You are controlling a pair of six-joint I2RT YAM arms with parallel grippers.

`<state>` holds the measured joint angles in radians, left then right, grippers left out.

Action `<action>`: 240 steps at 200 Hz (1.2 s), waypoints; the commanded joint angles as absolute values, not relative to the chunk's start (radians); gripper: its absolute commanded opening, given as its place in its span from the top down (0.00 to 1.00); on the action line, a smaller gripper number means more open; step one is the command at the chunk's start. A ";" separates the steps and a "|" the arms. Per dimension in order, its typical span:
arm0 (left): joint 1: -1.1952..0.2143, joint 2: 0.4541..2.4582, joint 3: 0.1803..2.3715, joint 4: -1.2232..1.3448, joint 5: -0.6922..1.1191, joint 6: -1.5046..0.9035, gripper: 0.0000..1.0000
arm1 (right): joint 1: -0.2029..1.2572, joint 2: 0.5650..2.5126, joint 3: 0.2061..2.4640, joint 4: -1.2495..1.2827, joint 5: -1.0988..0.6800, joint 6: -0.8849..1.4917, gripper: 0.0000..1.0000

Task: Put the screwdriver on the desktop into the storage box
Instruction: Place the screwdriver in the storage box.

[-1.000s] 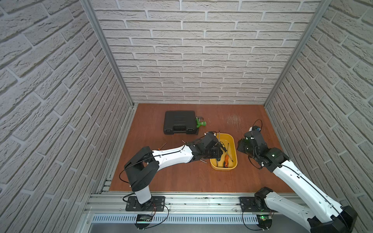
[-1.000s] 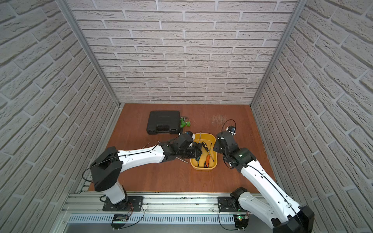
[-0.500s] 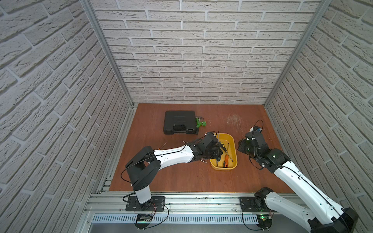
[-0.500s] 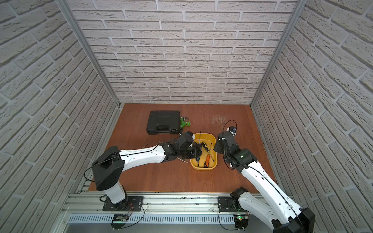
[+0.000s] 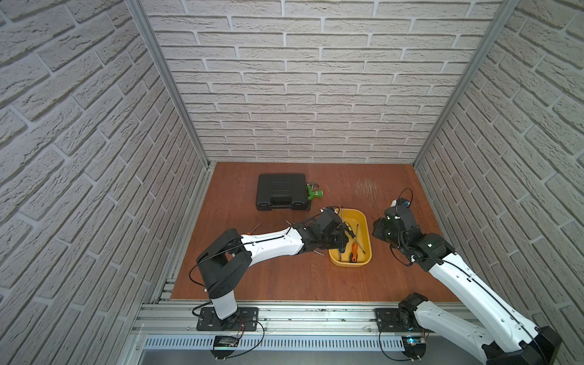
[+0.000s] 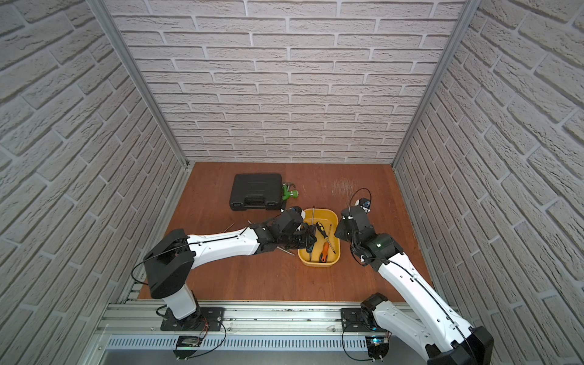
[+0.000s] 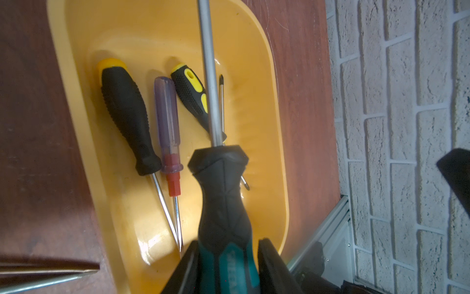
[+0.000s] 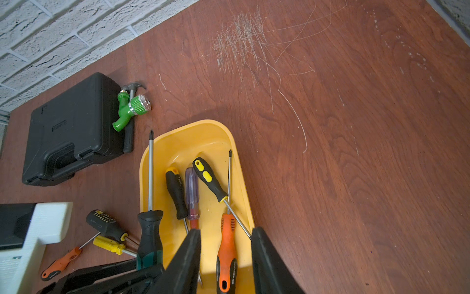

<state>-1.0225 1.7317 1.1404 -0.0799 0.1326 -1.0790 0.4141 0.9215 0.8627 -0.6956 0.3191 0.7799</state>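
The left gripper (image 7: 227, 245) is pinching the black-and-teal rubber handle of a long steel-shafted screwdriver (image 7: 221, 183). Pale lettering on the teal band is cut off by a gripper jaw and the frame edge and is unreadable. The screwdriver is held over the shallow yellow plastic storage box (image 7: 262, 84), and its shaft tip reaches past the far rim. Whether it touches the box cannot be told.

The right gripper (image 8: 226, 229) has its jaws spread with nothing pinched, just beside the box's opposite side. An orange-handled screwdriver (image 8: 226, 254) lies in the box; its black lettering is too blurred to read. 3 more screwdrivers lie beside it.

3 loose screwdrivers (image 8: 106, 224) rest on the reddish-brown wood-grain counter (image 8: 356, 152); in both top views the left arm hides them almost wholly. The label plate on the black hard case (image 8: 71, 127) is illegible.

Against the frames 1 second earlier, both arms and the box contents show no visible change.
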 commanded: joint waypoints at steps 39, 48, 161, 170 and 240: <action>-1.029 1.731 1.128 -0.036 0.125 -1.086 0.78 | 0.405 0.905 0.848 -0.688 0.323 0.796 0.62; -1.029 1.728 1.127 -0.038 0.122 -1.087 0.76 | 0.405 0.903 0.849 -0.688 0.323 0.796 0.61; -1.029 1.725 1.138 -0.046 0.121 -1.076 0.51 | 0.402 0.899 0.861 -0.685 0.315 0.788 0.61; -1.029 1.720 1.137 -0.042 0.119 -1.075 0.51 | 0.402 0.901 0.862 -0.683 0.313 0.788 0.61; -1.004 1.503 1.156 -0.156 -0.033 -0.884 0.52 | 0.402 0.904 0.868 -0.649 0.260 0.758 0.60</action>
<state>-1.0195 1.6512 1.1378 -0.1219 0.0757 -1.0107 0.4091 0.9089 0.8581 -0.6907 0.2893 0.7753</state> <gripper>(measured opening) 0.484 0.402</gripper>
